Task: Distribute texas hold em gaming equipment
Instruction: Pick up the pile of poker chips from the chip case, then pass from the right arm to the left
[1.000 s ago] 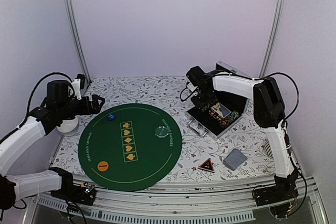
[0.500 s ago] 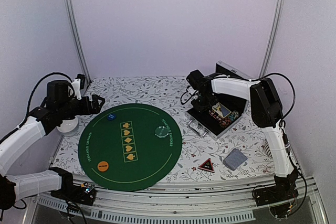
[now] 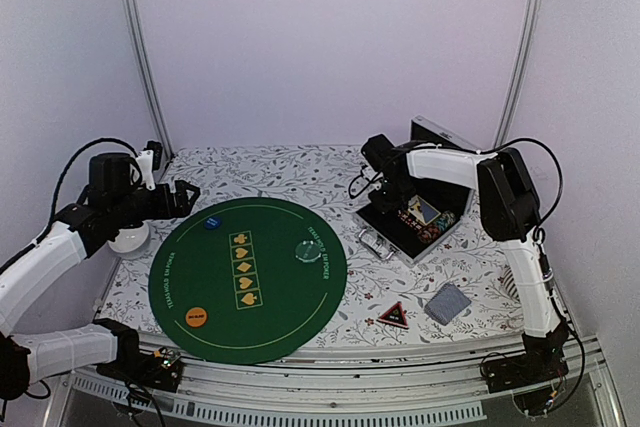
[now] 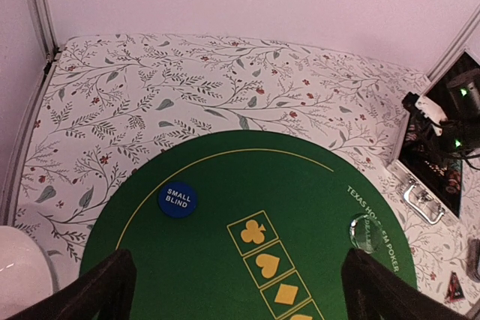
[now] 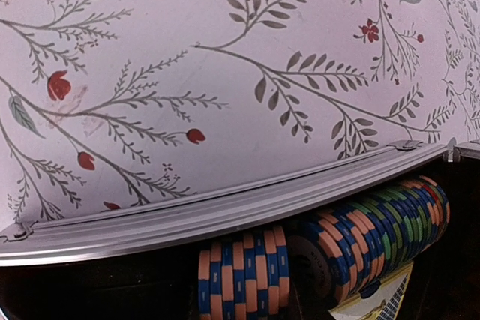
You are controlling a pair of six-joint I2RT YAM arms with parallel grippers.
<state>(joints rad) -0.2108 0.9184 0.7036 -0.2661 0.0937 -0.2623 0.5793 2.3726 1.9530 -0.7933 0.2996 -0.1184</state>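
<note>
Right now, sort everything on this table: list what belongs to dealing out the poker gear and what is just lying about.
Job: poker chips, playing cards, blue small-blind disc, orange disc, clear disc, triangle token.
Lying about: white cup, floral tablecloth.

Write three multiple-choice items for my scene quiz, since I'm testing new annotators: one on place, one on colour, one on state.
1. Where lies the red-black triangle token? A on the floral tablecloth, right of the round green felt mat; B on that mat; C in a gripper.
2. The round "SMALL BLIND" disc is: A red; B blue; C white.
3. The left gripper is: A shut on the disc; B shut, empty; C open, empty.
Key: A, it lies off the felt; B, blue face; C, jaws wide apart, nothing between.
</note>
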